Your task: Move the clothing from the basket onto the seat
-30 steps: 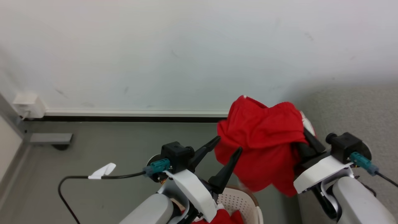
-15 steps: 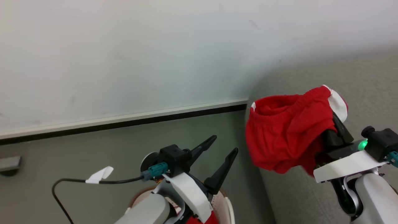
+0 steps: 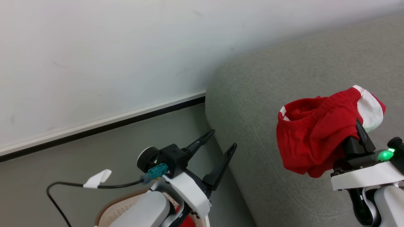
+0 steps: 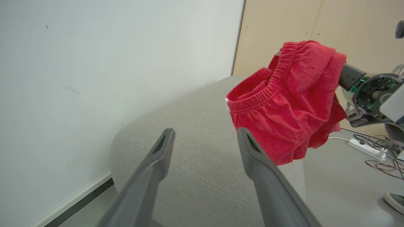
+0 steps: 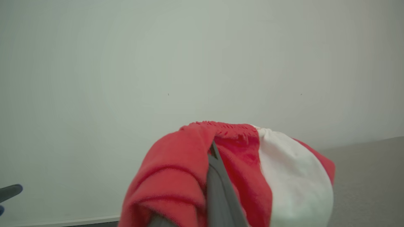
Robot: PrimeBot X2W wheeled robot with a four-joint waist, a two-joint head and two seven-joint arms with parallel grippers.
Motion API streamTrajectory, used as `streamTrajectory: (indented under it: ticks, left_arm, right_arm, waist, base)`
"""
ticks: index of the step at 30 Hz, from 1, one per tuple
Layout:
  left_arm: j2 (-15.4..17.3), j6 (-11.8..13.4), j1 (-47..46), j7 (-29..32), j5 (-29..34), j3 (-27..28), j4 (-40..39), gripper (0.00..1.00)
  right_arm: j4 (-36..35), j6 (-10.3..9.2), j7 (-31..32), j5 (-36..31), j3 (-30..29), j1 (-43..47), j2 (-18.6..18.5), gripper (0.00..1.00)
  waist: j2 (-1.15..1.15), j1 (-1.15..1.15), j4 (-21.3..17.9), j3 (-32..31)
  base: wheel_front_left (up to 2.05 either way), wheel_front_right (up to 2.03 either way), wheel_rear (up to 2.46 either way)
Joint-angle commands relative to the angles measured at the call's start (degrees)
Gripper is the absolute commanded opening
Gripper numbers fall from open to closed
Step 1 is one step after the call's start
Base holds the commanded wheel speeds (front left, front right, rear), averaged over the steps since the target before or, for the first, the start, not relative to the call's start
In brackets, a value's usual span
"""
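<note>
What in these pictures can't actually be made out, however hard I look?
Basket: head view, cut by the bottom edge and covered by the left arm; how much is left inside is hidden.
Right pincer: head and right wrist views, its tips buried in the red clothing.
Seat: head view, cut by the right edge; its full extent is unknown.

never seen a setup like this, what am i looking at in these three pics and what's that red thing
This is a two-armed robot. The head view looks down from its head; the other two come from cameras on its wrists, looking along each gripper's fingers. The right gripper holds a red garment with a white panel above the grey seat, not yet laid down. The left gripper is open and empty. The cream basket shows at the bottom edge of the head view.
</note>
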Motion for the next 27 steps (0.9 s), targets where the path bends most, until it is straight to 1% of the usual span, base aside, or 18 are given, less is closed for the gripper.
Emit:
streamTrajectory:
  ticks: [1, 8, 14, 21, 25, 27]
  left_arm:
    - [0.4, 0.2, -0.5, -0.6, 1.1, -0.3, 0.5, 1.0]
    - [0.7, 0.6, -1.1, -1.3, 2.6, -0.8, 2.1, 1.0]
    - [0.6, 0.6, -1.5, -1.8, 2.6, -0.8, 3.0, 1.0]
    - [0.1, 0.4, -1.8, -2.1, 2.4, -1.0, 3.7, 1.0]
    - [-0.1, 0.1, -2.1, -2.2, 2.2, -1.3, 4.0, 1.0]
    - [-0.1, 0.1, -2.5, -2.0, 2.4, -1.6, 4.0, 1.0]
  right_arm:
    - [-0.6, 0.06, 0.0, -0.2, -0.7, 1.0, -0.2, 0.0]
    - [-2.4, 0.06, 0.0, -0.1, -2.3, 2.5, 0.5, 0.0]
    - [-2.9, 0.06, 0.0, -0.1, -3.1, 3.2, 0.8, 0.0]
    - [-3.3, 0.06, 0.0, 0.0, -3.6, 3.0, 0.3, 0.0]
    - [-2.9, 0.06, 0.0, 0.3, -3.9, 2.1, -0.2, 0.0]
    - [-2.6, 0.06, 0.0, 1.4, -3.1, 1.3, -0.5, 0.0]
  waist:
    - [0.0, 0.0, -1.8, 0.6]
    - [0.0, 0.0, -4.7, 1.7]
    - [0.0, 0.0, -6.2, 2.3]
    - [0.0, 0.0, -6.8, 2.6]
    - [0.0, 0.0, -6.4, 3.0]
    - [0.0, 0.0, -5.9, 3.7]
  base:
    - [0.0, 0.0, 0.0]
    - [0.0, 0.0, 0.0]
    - [0.0, 0.0, 0.0]
    - [0.0, 0.0, 0.0]
    - [0.0, 0.0, 0.0]
    - [0.0, 0.0, 0.0]
